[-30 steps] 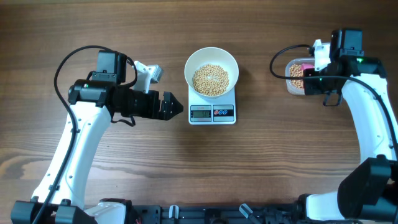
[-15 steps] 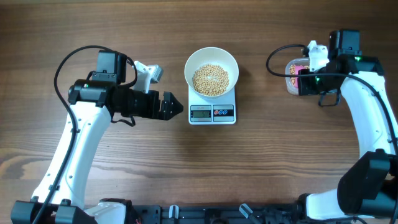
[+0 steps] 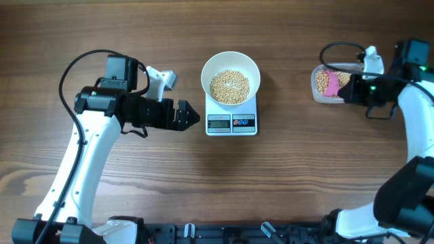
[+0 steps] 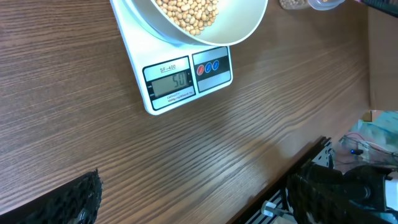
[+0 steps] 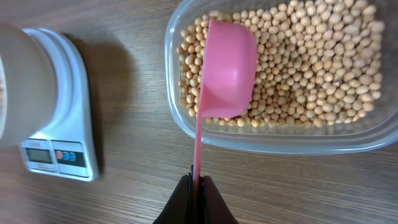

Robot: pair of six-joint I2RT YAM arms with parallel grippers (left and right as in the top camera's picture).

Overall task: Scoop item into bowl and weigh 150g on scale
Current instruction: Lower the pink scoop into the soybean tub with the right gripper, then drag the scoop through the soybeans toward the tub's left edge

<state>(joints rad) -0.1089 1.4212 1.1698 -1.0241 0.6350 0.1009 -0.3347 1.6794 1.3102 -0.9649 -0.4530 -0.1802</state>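
We look down on a brown wood-grain laminate worktop that fills the whole overhead view. Its grain runs from 9 o'clock to 3 o'clock, with darker swirls toward 8 o'clock. The light is soft and even, leaving only faint, blurred shadows on the wood. Along the 6 o'clock edge we make out a black metal rail with brackets. In the left wrist view the worktop ends toward 4 o'clock at a black frame. Beyond it, at 3 o'clock, stands a plain tan panel, and below that lies pale bluish clutter, too blurred for us to identify.
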